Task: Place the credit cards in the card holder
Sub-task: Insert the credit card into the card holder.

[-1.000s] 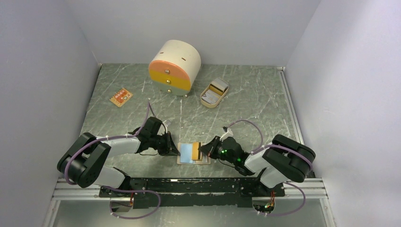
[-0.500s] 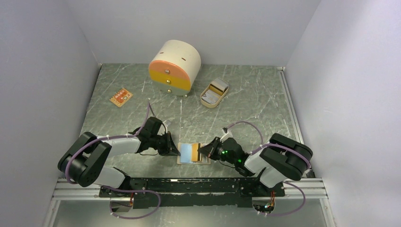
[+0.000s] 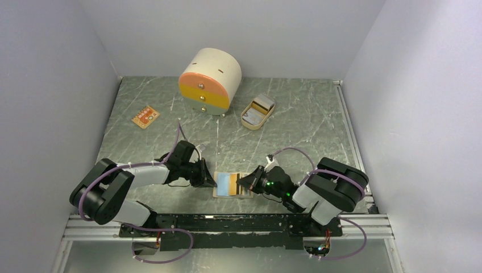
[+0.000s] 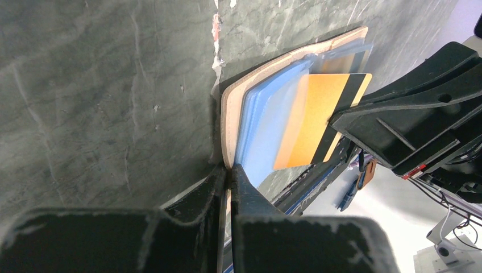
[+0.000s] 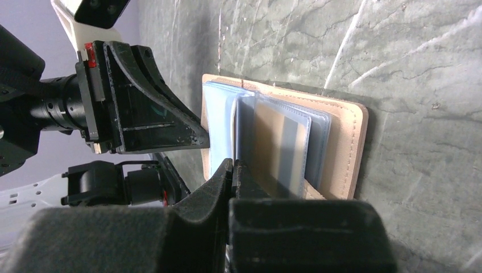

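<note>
Right gripper (image 3: pixel 246 183), its two black fingers pinched shut on the long edge of a flat yellow-orange plastic credit card (image 4: pixel 310 125), has slid slightly further left over the last second, so less of the card shows from above than before. The card lies partly inside the clear inner pockets (image 5: pixel 318 142) of the small tan leather-like folding card holder (image 4: pixel 230 114), which lies open and flat on the dark green marbled table (image 3: pixel 284 114), near the arm bases. Left gripper (image 3: pixel 210 180) stays clamped on the holder's opposite edge, bracing it. A light blue layer (image 4: pixel 264 128) sits beneath the card; whether it is a card or a pocket is unclear. Insertion appears to be progressing but unfinished, since the card's striped edge still projects.
</note>
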`<state>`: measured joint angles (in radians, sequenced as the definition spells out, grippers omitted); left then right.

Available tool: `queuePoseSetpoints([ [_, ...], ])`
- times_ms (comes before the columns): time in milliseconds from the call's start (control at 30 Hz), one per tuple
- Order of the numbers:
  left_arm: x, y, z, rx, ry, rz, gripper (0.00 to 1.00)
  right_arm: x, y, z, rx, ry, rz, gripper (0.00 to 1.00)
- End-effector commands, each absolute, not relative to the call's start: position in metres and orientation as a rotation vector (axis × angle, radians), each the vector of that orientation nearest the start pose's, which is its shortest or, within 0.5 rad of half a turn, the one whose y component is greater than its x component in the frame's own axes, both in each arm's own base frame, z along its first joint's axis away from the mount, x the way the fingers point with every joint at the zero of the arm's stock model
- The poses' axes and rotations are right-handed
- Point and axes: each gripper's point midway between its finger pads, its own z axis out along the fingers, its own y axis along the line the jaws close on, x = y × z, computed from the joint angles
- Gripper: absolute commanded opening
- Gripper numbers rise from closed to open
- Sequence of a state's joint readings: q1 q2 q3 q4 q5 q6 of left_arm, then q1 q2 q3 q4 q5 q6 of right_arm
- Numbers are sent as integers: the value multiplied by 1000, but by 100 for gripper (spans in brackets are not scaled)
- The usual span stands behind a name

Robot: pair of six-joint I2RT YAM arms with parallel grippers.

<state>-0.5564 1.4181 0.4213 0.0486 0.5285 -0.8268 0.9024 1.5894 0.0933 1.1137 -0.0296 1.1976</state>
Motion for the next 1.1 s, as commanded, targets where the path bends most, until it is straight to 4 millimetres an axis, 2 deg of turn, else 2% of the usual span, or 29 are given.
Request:
queuePoseSetpoints([
  [0,160,-238,14,-118,2767,-1164,9,169,283,32,343,2204,1348,0],
  [400,159,-239,14,-116,2767,-1172,9,171,299,29,342,2207,1419,1],
  [567,160,-239,15,-114,2763,-1167,9,171,291,18,343,2268,1316,19],
  [733,160,-239,15,-113,2762,-1167,9,177,277,2,272,2405,1034,38],
  [833,159,-240,14,-113,2765,-1174,9,178,267,1,262,2434,938,44],
  [1067,159,-239,15,-114,2762,-1170,9,180,264,7,214,2461,859,45],
])
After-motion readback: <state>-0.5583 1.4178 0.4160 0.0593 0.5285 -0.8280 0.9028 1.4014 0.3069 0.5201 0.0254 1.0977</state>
